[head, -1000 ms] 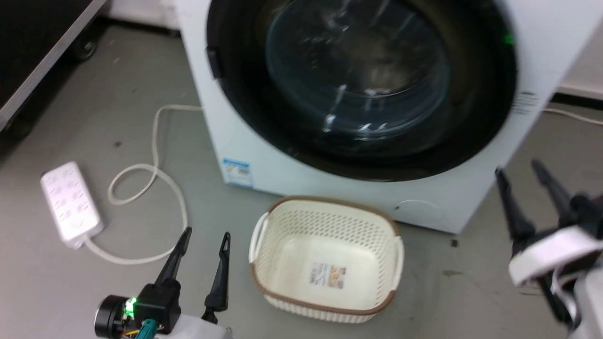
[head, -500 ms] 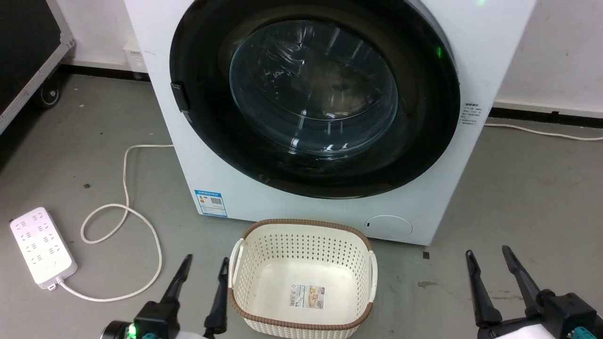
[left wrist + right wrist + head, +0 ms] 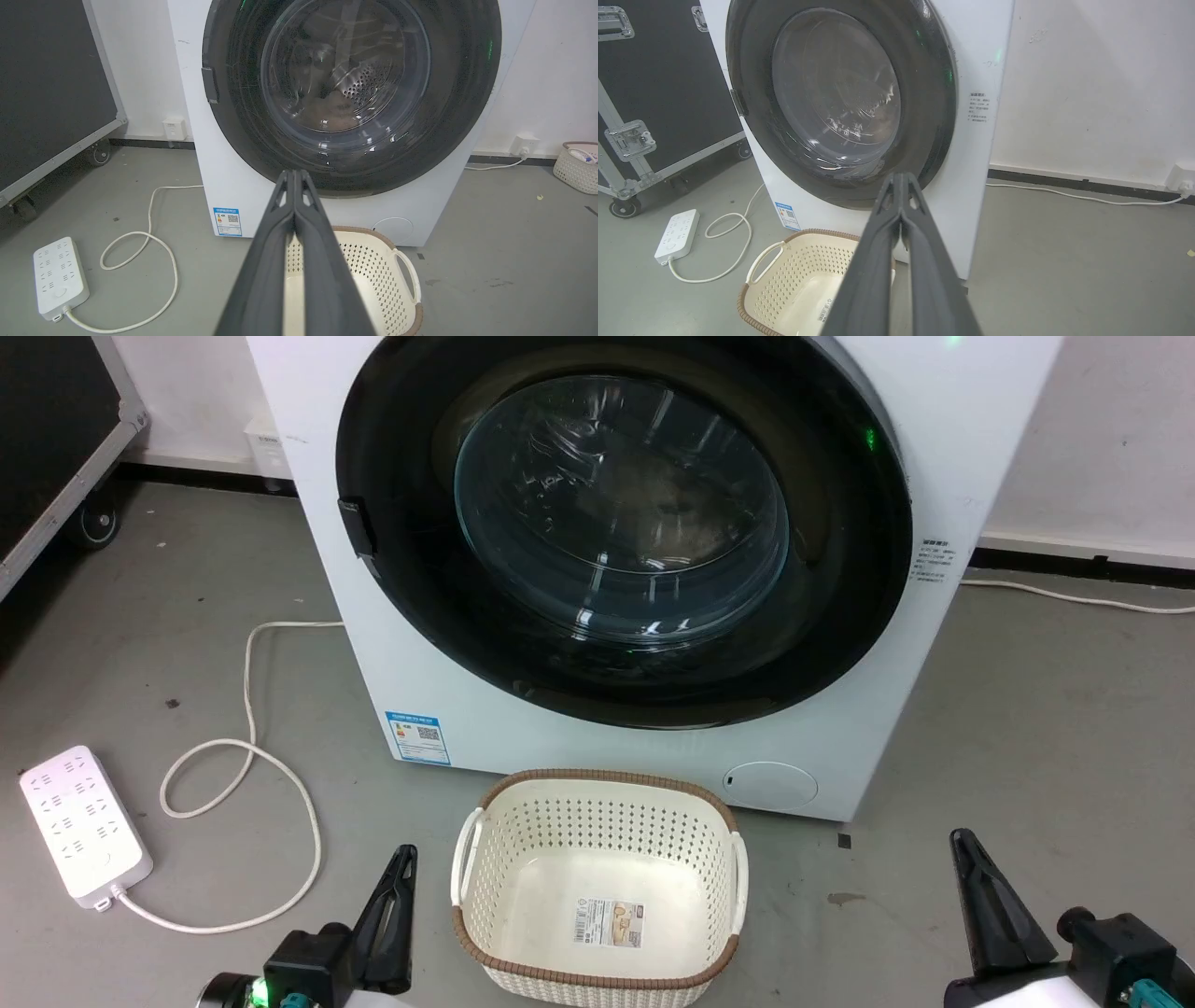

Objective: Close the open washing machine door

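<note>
Head view: both hands (image 3: 404, 855) (image 3: 963, 840) newly pinched

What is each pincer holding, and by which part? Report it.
Nothing is held. The left pincer and the right pincer are both shut, fingers pressed together on nothing, clear of the washing machine door.

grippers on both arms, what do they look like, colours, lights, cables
Both the left gripper and right gripper have long, dark grey, tapering fingers with small cut-outs near the tips, on black blocks. A green light glows on the left one's base; teal connectors sit at both wrists.
</note>
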Motion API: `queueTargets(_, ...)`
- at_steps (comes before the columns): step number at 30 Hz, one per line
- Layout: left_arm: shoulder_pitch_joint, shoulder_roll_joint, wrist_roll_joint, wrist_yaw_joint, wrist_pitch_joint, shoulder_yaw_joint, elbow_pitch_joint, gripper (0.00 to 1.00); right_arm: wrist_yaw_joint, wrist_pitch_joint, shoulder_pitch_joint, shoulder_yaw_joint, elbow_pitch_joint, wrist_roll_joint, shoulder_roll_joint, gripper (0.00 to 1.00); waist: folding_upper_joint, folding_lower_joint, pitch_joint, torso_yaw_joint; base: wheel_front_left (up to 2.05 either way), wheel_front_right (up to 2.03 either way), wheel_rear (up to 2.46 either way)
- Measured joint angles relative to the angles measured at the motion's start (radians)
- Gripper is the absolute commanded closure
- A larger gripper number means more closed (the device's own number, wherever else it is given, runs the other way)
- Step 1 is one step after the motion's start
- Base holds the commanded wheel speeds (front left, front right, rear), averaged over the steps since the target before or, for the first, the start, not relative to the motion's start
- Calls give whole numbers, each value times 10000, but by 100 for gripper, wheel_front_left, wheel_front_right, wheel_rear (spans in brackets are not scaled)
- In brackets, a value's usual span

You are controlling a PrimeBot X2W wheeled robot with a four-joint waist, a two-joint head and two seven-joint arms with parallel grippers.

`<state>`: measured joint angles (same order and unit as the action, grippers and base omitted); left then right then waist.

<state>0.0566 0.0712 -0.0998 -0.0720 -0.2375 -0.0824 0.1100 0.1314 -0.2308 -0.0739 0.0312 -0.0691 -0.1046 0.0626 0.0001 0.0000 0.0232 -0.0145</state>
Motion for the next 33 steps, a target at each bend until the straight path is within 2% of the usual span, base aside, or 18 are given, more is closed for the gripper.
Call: queueTargets(33,-105,-23,280,176,698,249,-297,100,0,660,125,-71,169,282,-4,100,0,0,-70,44,0,0,0)
